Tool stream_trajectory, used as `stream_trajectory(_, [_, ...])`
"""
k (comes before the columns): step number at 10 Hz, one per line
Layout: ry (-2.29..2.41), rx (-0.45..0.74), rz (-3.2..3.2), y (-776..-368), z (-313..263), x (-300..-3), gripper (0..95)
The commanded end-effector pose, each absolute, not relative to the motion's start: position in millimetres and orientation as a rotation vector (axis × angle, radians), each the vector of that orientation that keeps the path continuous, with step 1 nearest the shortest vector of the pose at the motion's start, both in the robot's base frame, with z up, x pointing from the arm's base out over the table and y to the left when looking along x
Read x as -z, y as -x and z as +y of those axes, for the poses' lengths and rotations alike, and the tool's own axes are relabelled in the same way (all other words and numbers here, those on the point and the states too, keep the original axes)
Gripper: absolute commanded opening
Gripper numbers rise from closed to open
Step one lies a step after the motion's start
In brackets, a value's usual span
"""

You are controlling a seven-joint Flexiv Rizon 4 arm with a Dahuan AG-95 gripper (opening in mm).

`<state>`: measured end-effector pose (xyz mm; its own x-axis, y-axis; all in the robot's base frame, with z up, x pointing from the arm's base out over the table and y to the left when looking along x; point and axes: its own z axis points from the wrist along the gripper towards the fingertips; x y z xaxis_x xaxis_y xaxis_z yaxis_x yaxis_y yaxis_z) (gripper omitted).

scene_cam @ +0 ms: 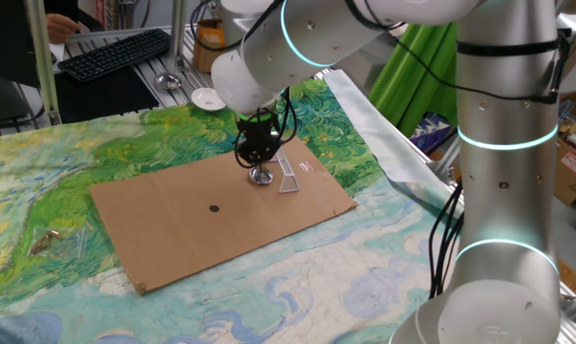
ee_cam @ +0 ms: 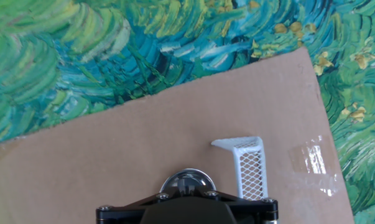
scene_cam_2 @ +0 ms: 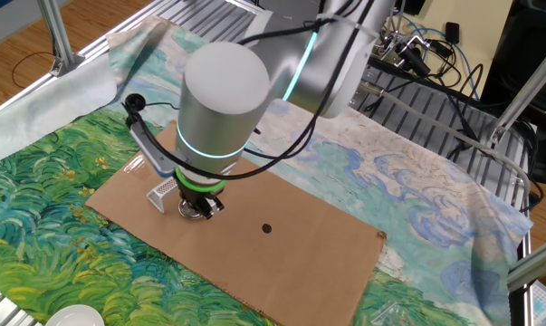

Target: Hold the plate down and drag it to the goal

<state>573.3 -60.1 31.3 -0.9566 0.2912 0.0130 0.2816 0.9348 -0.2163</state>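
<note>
Plate (ee_cam: 187, 182): directly beneath pincer (scene_cam: 259, 170) tip (fingers shut); goal (ee_cam: 248, 167) just beside, rightward in hand view.

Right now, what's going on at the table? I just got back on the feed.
The arm's end effector is down on the small shiny silver metal dish, on the brown cardboard sheet. The whitish plastic wedge frame, the goal, stands right beside the dish; the hand view shows the dish just short of it, not inside. A small black dot lies near the middle of the cardboard. The fingers are shut.
</note>
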Motion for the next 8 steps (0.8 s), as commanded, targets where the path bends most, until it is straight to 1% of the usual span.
stream_trajectory(1, [0.465,-0.292,-3.046,-573.4,-57.4,-34.3,0.0])
stream_trajectory(4, [0.488,-0.235,-3.044,-574.9,-55.8,-35.6,0.0])
stream_trajectory(8, [0.527,-0.217,-3.044,-577.3,-48.3,-33.1,0.0])
